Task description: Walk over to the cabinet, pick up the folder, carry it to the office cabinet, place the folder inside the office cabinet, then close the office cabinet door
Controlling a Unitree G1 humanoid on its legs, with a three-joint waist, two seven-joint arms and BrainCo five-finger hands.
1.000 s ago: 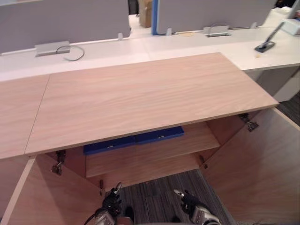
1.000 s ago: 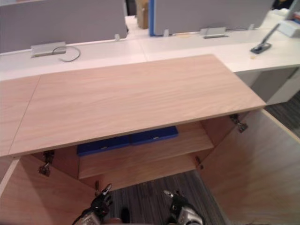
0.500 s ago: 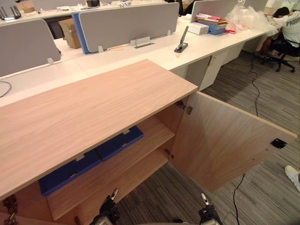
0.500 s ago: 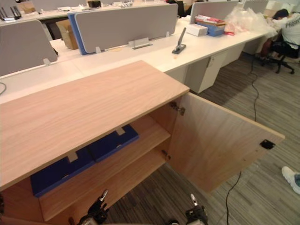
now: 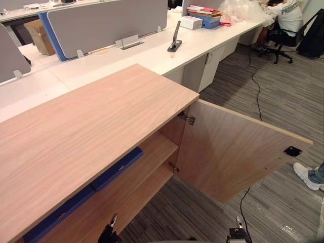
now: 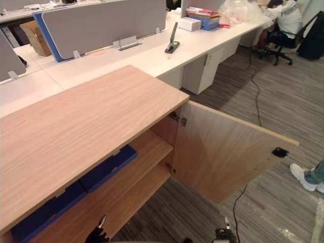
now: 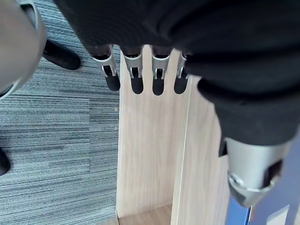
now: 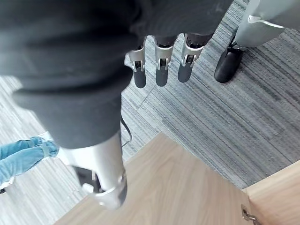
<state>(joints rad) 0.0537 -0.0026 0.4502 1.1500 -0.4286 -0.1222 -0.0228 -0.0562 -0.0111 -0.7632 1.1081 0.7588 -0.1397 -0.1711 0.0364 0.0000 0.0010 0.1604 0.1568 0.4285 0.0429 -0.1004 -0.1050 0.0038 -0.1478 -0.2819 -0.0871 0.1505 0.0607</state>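
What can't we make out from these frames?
- Blue folder: eye views, mostly hidden under the cabinet top; count unclear.
- Person beside the open door: eye views, cut off by the right edge, shoe and leg only.
- Items on the far desk: too small to identify.

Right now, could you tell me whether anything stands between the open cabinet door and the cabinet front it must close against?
Nothing visible does. The door hangs wide open over carpet, and the blue folder lies back on the shelf, inside its front edge. A person's shoe lies past the door's free end.
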